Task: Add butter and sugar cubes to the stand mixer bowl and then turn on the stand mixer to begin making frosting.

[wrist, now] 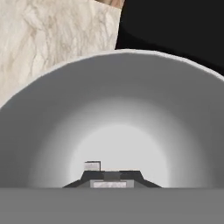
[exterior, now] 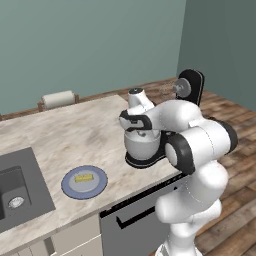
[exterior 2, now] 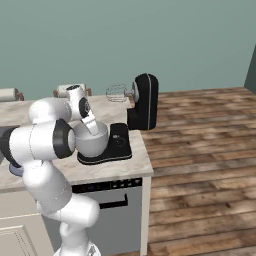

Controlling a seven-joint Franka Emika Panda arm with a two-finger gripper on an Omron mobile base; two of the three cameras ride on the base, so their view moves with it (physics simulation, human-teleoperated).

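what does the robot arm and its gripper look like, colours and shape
The arm is built of glossy white rounded segments with dark grey to black rings at the joints. No loose cables or markings show. The hand is white with a black band, and the gripper ends in two small dark finger tips with pale grey pads.

No readable text anywhere — no labels, brands, numbers or signs on the mixer, the bowl, the plate or the counter.
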